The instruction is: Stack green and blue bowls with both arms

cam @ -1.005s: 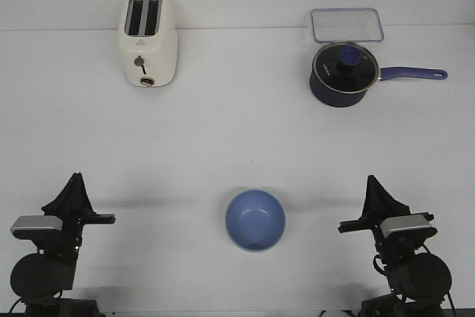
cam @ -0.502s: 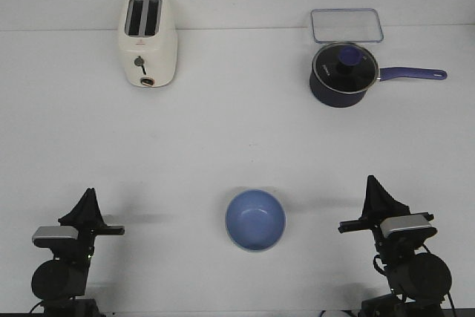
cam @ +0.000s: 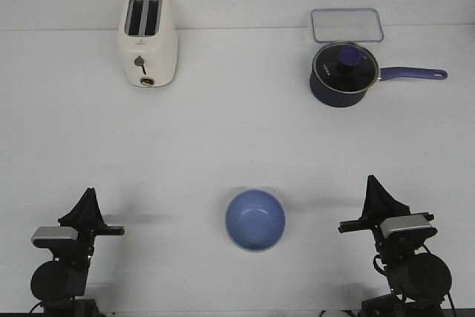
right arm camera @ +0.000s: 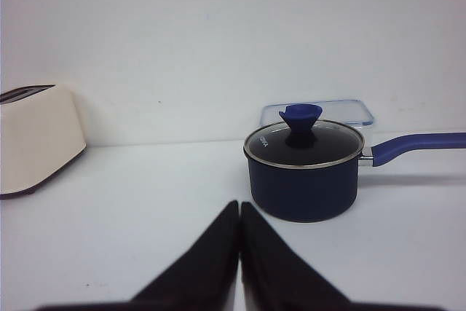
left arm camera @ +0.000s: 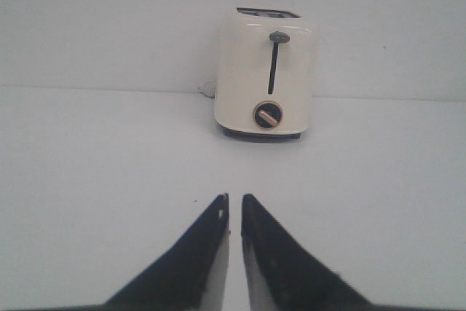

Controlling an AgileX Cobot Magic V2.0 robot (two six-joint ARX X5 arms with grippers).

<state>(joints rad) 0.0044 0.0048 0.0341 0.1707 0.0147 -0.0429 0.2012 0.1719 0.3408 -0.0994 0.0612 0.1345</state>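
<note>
white flat table (cam: 223,139) fills the front view, everything sits on it. cream two-slot toaster (cam: 147,40) at the far left, upright, lever and round dial facing the robot – the left wrist view has it dead ahead (left arm camera: 266,73). dark navy saucepan with a glass lid and blue knob (cam: 344,73) at the far right, its long blue handle pointing right; same pan shows just ahead of the fingers in the right wrist view (right arm camera: 304,169). clear rectangular plastic container (cam: 346,24) lies just behind the pan, whether they touch i cannot tell. periwinkle blue round matte bowl (cam: 255,219) sits upright at the near centre, roughly midway between the two arms, well apart from both. only blue is visible looking into it, so whether a green bowl is under it i cannot tell. black left gripper (cam: 89,205) low at the near left corner, tips pointing forward – its two fingers are nearly together with a thin sliver of gap (left arm camera: 234,205), nothing between them. black right gripper (cam: 373,185) at the near right corner, fingers pressed fully together (right arm camera: 239,209), holding nothing. each has a small silver-grey block just behind the tip.
</note>
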